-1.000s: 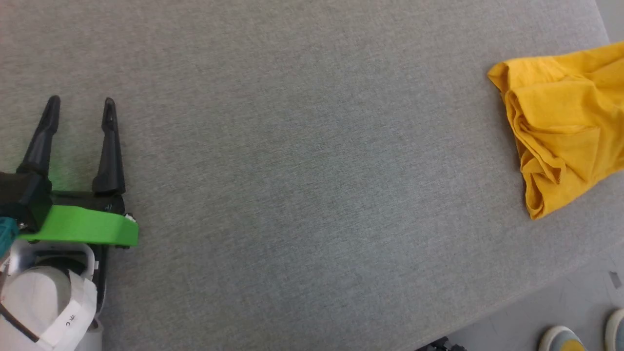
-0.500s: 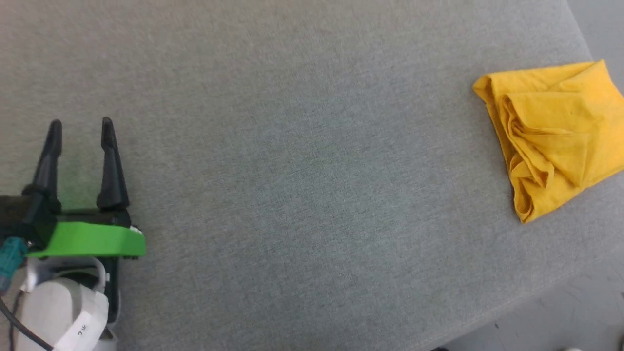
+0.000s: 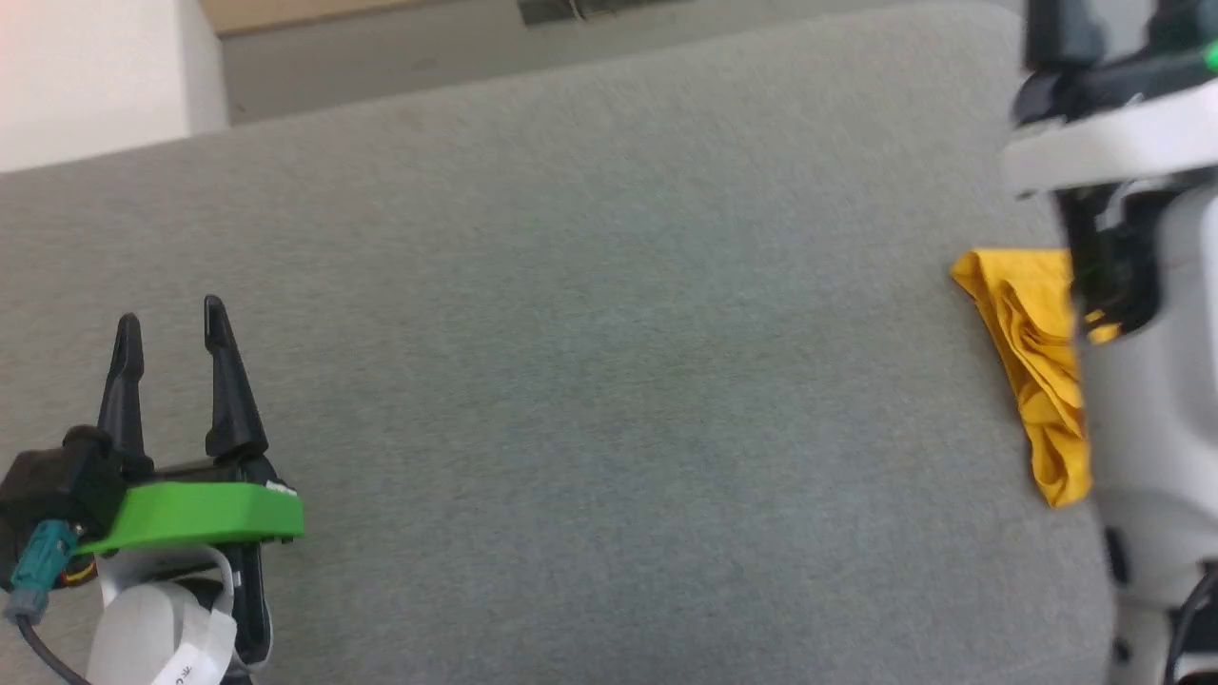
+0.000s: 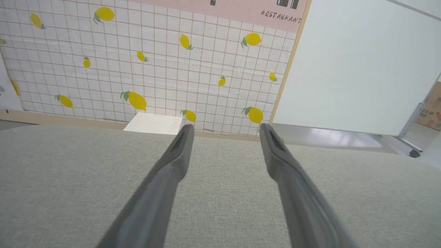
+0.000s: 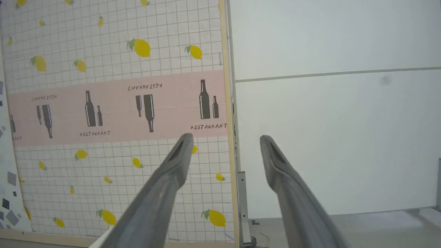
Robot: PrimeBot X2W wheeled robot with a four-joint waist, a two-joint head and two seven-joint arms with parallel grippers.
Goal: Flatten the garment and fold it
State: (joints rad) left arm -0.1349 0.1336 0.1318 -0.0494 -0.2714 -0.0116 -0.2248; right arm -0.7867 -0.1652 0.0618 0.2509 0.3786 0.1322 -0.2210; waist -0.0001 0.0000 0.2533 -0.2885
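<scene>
Right hand (image 5: 225,137) gapes wide and empty, its pale arm (image 3: 1156,409) newly in view across the bunched garment (image 3: 1032,352).

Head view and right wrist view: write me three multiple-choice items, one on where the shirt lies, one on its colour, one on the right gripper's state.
1. Where on the table does the shirt lie in the head view?
A) at the far left
B) at the right, partly behind a pale forearm
C) in the middle

2. What colour is the shirt?
A) red
B) blue
C) mustard yellow

3. How is the right gripper?
A) open and empty
B) shut on the shirt
C) shut, empty

Answers:
1 B: the cloth shows at the picture's right, cut off by the forearm.
2 C: all of it that shows is yellow.
3 A: the right wrist view shows the fingers apart with nothing between them.
</scene>
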